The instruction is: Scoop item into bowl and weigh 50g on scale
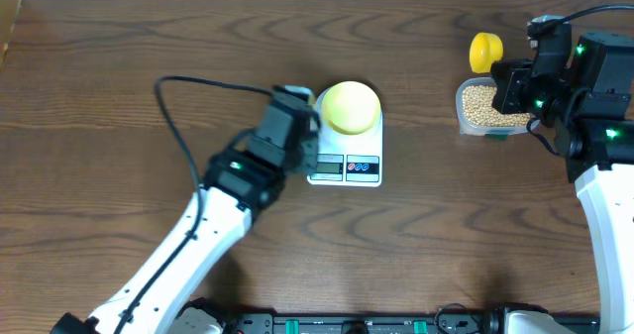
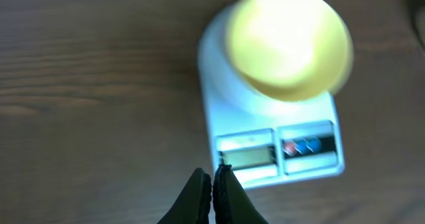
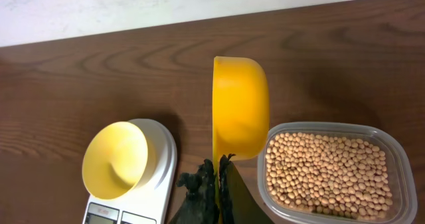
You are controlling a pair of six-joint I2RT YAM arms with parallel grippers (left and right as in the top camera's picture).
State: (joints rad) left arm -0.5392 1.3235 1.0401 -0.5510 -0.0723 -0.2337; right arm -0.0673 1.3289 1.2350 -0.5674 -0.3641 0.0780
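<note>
The pale yellow bowl stands empty on the white scale. My left gripper is shut with nothing in it, its tips by the scale's left side. Whether they touch the scale I cannot tell. The item, tan beans, fills a clear container at the right. My right gripper is shut on the handle of a yellow scoop, held beside the container. No beans show in the scoop.
Dark wooden table all around. The left arm's black cable loops over the table to the left of the scale. The far table edge meets a white wall behind the scoop.
</note>
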